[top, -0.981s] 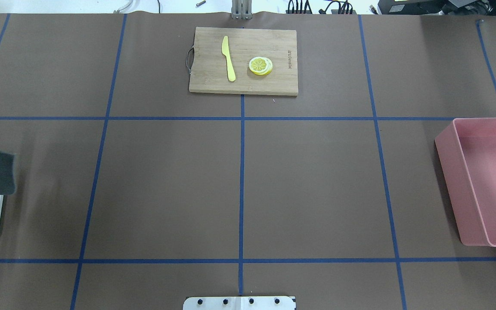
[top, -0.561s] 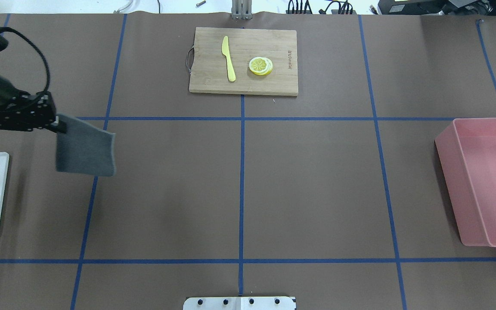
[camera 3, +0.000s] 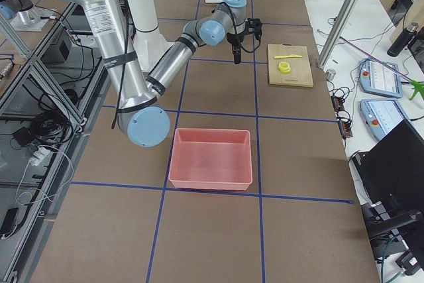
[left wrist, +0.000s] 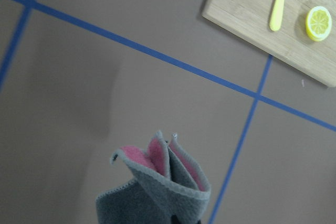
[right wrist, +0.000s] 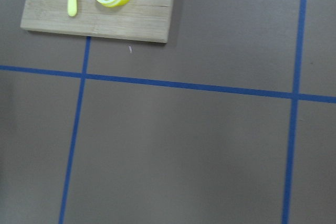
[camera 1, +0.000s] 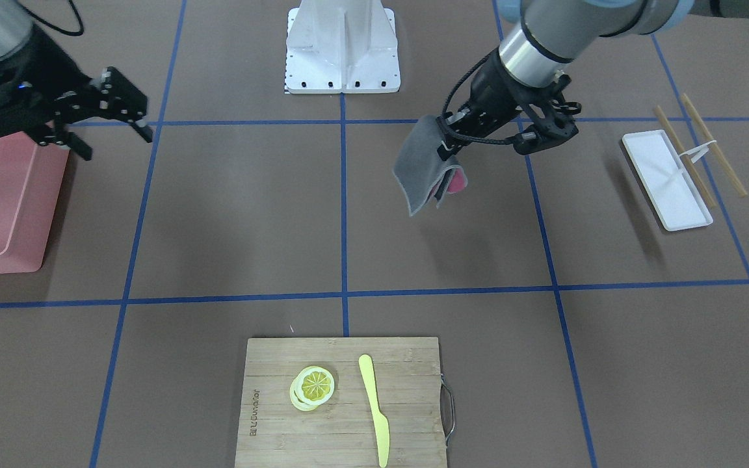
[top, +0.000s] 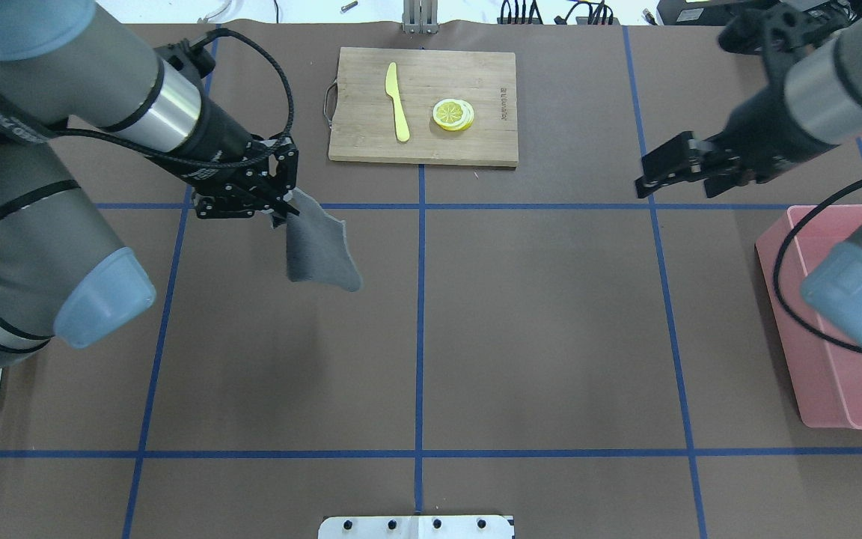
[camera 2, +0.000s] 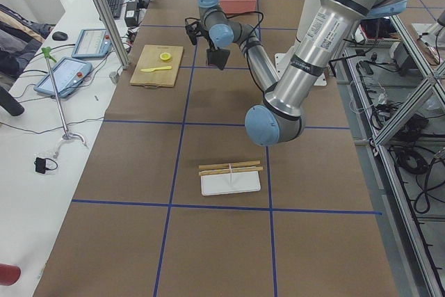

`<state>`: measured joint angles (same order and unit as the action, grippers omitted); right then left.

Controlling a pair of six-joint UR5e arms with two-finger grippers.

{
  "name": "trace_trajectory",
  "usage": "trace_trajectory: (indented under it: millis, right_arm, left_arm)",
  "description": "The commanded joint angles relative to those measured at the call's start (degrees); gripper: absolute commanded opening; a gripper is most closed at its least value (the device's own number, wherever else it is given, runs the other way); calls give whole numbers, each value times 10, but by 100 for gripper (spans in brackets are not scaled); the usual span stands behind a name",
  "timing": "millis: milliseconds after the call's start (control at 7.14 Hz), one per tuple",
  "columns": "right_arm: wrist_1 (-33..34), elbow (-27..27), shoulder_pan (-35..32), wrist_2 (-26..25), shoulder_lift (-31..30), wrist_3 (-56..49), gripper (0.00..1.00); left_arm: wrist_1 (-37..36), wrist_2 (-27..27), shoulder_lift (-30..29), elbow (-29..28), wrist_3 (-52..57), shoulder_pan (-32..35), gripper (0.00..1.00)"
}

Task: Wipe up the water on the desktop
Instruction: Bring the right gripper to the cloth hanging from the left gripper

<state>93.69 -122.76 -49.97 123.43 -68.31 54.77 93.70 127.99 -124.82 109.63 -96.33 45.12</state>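
Left gripper [top: 282, 210] is clamped on the upper corner of a grey cloth [top: 317, 253] with a pink inner face. The cloth hangs folded, clear of the desktop [top: 536, 322], and its shadow falls apart from it on the surface. The desktop is the brown sheet with the blue tape grid, and it lies under both arms. The cloth is over the grid cell left of the centre tape line, on the robot's side of the cutting board [top: 371, 142]. Right gripper [camera 1: 118, 146] has its fingers apart and holds nothing. It hangs above the desktop, just beside the far end of the pink bin [top: 783, 314]. On the board lie a yellow knife [top: 398, 101] and lemon slices [top: 453, 114], apart from each other. A white tray [camera 1: 654, 162] with two wooden sticks along its long edge sits at the desktop's left end.
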Motion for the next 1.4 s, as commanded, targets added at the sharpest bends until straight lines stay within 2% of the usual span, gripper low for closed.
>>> trace_trajectory:
  millis: [0, 140, 420, 561, 841, 1121, 1261]
  right_arm:
    - [0, -20, 144, -181, 64, 97, 100]
    - [-17, -19, 185, -232, 80, 101, 100]
    - [-71, -19, 273, -376, 81, 102, 100]
    - [-72, -19, 291, -404, 84, 101, 100]
    - [-90, -17, 304, -407, 75, 92, 95]
    - [-91, -16, 312, -431, 76, 90, 89]
    - [-91, -18, 312, -434, 76, 88, 68]
  left_arm:
    - [-8, -39, -48, -24, -71, -42, 0]
    - [-6, -60, -62, -33, -87, -60, 0]
    - [-3, -81, -93, -42, -135, -86, 0]
    - [0, -81, -110, -56, -147, -86, 0]
    - [0, -81, -115, -54, -149, -86, 0]
    - [-3, -79, -118, -43, -151, -86, 0]
    - [-4, -78, -118, -36, -166, -86, 0]
